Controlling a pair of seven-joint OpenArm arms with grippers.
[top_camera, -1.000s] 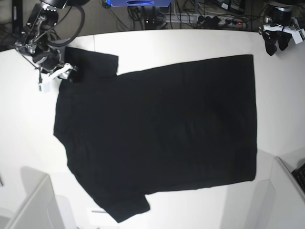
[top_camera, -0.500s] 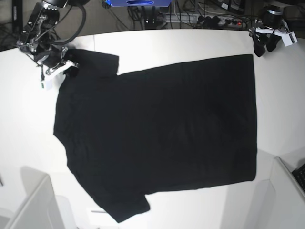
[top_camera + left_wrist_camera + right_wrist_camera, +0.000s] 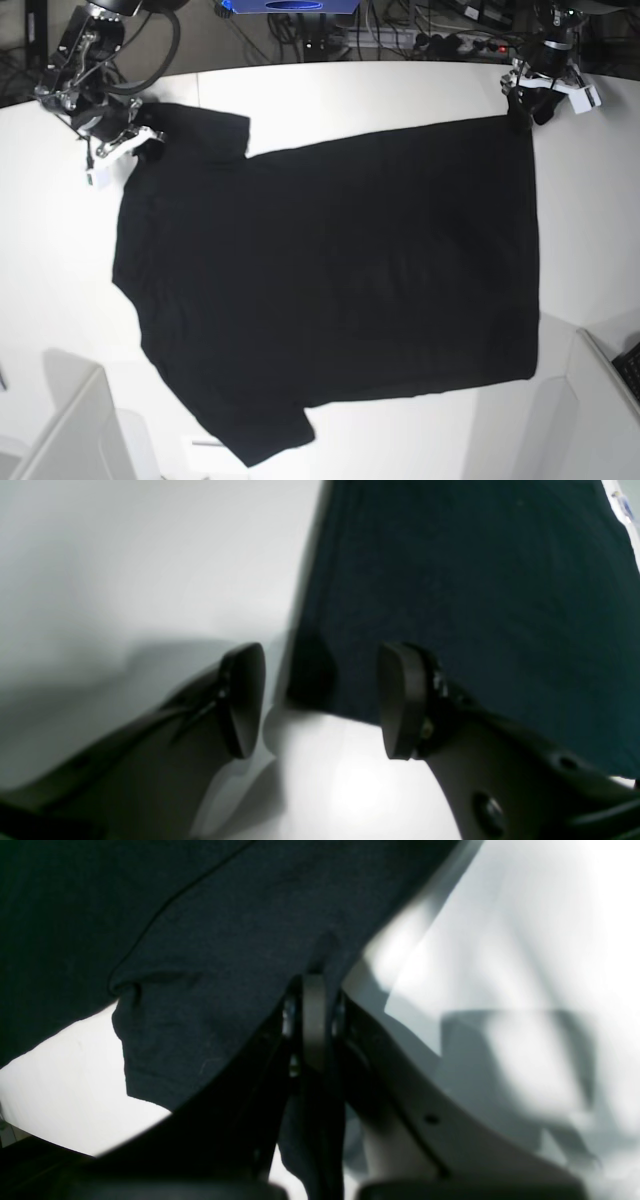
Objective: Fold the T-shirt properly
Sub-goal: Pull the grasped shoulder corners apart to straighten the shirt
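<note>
The black T-shirt [image 3: 330, 270] lies spread flat on the white table [image 3: 400, 85], plain side up, collar end at the left and hem at the right. My right gripper [image 3: 148, 137] is at the far left sleeve. In the right wrist view it [image 3: 314, 1005] is shut on a fold of the dark cloth [image 3: 225, 940]. My left gripper [image 3: 524, 108] is at the far right hem corner. In the left wrist view it [image 3: 322, 702] is open, low over the table, with the shirt's corner [image 3: 310, 680] between its fingers [image 3: 400, 700].
A pale box [image 3: 70, 430] stands at the front left and another [image 3: 600, 400] at the front right. Cables and a power strip [image 3: 440, 40] lie behind the table's far edge. Bare table surrounds the shirt.
My left gripper has moved left and down from the far right table corner to the shirt's hem corner. My right gripper has shifted slightly, and has now closed on the sleeve.
</note>
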